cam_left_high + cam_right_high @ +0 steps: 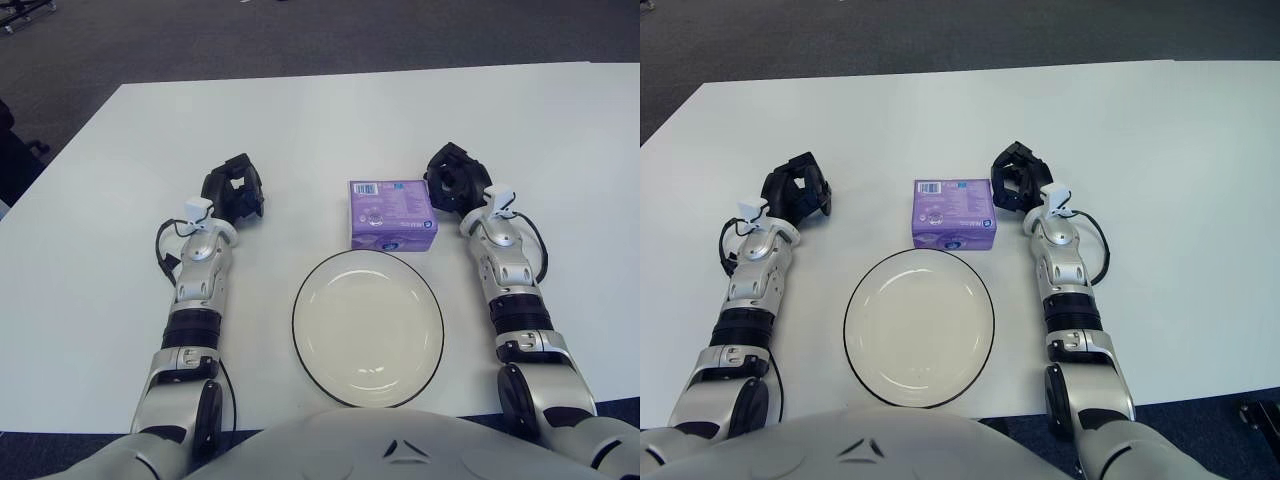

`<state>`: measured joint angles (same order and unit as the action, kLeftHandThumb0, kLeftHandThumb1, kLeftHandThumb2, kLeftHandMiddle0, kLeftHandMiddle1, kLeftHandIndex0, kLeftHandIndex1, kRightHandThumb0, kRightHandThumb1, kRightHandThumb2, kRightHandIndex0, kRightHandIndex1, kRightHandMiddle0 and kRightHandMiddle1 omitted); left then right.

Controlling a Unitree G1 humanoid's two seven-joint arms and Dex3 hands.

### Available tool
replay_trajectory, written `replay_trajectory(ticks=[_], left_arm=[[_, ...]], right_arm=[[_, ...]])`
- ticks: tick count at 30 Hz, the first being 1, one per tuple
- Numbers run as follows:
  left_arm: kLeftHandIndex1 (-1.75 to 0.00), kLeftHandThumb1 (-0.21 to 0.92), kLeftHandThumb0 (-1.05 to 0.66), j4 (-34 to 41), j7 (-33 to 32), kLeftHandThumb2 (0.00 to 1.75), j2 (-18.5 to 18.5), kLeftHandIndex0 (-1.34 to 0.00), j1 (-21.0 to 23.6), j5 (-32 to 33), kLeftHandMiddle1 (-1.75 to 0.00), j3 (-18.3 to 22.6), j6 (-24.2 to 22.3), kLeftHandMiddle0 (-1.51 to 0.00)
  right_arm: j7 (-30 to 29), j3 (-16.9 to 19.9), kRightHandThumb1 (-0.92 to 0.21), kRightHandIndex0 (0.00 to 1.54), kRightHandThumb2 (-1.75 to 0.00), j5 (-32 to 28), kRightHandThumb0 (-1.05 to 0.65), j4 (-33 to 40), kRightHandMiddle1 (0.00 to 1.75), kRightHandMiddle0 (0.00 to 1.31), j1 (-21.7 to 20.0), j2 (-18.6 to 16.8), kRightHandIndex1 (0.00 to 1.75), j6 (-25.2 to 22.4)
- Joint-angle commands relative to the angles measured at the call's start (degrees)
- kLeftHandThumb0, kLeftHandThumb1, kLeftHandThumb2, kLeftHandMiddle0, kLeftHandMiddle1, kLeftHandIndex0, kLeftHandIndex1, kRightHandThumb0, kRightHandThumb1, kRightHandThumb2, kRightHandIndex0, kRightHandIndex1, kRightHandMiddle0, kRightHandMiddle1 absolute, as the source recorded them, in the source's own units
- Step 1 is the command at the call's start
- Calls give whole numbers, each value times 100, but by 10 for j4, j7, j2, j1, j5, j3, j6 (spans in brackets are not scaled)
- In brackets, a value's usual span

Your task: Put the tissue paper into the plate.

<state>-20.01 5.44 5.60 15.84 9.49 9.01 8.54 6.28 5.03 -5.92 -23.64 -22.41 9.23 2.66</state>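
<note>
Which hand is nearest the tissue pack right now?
The right hand, just beside the purple tissue pack at its right edge. The left hand rests on the table well off to the pack's left, nowhere near it.

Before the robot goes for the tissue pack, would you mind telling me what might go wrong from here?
The right hand sits right beside the tissue pack, so closing in could nudge it sideways rather than grasp it. The pack nearly touches the plate rim; dragging it could shift the plate. The left hand is well away, so it offers no backstop.
</note>
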Motion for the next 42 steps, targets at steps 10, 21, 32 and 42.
replay_trajectory(ticks=[10,21,32,42], left_arm=[[-175,66,-40,-76,1,100,-51,-97,-123,0,-175,-11,7,-132],[-175,67,-40,-67,9,100,-49,-97,-126,3,-175,-10,19,-132],[-175,67,-40,-63,10,100,-49,-96,-128,1,-175,-13,22,-131],[-175,68,-40,-62,10,99,-49,-96,-129,1,-175,-15,24,-132]], right_arm=[[-87,5,-52,97,-107,28,-42,-59,175,46,68,-40,175,46],[-159,-11,-55,67,-101,74,-33,19,175,40,73,-38,170,39],[-149,-8,-51,55,-99,83,-1,116,175,38,83,-8,145,29],[-133,-30,-55,49,-95,105,-1,267,175,39,104,-1,145,-46]])
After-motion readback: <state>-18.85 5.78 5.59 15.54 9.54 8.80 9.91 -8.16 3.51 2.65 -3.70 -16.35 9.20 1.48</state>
